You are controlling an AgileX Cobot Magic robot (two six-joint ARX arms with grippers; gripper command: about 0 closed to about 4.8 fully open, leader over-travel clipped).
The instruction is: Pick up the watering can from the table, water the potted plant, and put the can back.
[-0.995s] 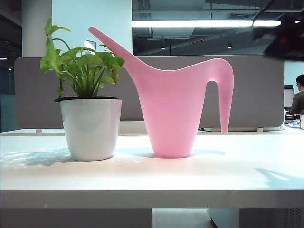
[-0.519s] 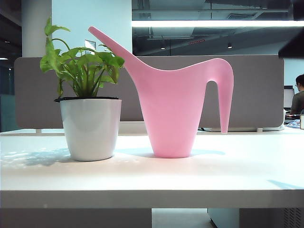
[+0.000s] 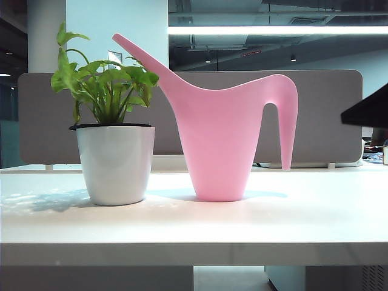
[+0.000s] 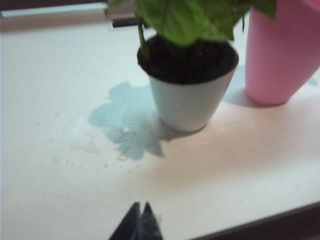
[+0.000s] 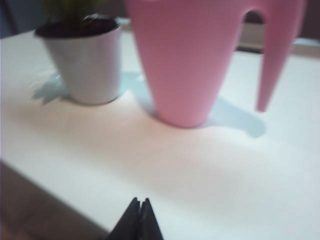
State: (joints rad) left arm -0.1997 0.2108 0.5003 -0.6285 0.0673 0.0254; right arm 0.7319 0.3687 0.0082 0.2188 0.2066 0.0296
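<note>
Exterior view: the can (image 3: pixel 221 142) stands upright on the table (image 3: pixel 194 227), just right of the plant (image 3: pixel 112 121), apart from it, spout slanted over the leaves. A dark shape at the right edge is the right gripper; the left gripper is not visible here.

Left wrist view: the left gripper (image 4: pixel 140 222) hangs near the table's front edge, fingertips pressed together, holding nothing. The plant (image 4: pixel 187 75) and the can (image 4: pixel 282 55) lie ahead, well apart from it. Small droplets (image 4: pixel 107 150) sit on the table beside the pot.

Right wrist view: the right gripper (image 5: pixel 140 217) is likewise closed and empty, near the front edge, facing the can (image 5: pixel 182 60) and its open-ended handle (image 5: pixel 272 55).

Status: the can rests on the table, ungripped; judged either unstarted or already returned.

Hazards, if a pickup follows:
- Closed jaws cannot take the handle; advancing before opening would push the tall can over.
- The can stands close to the pot; a sideways nudge drives it into the plant.
- The wet patch reduces friction; the pot may slide on contact.
- The spout overhangs the leaves; an angled lift could snag them.
</note>
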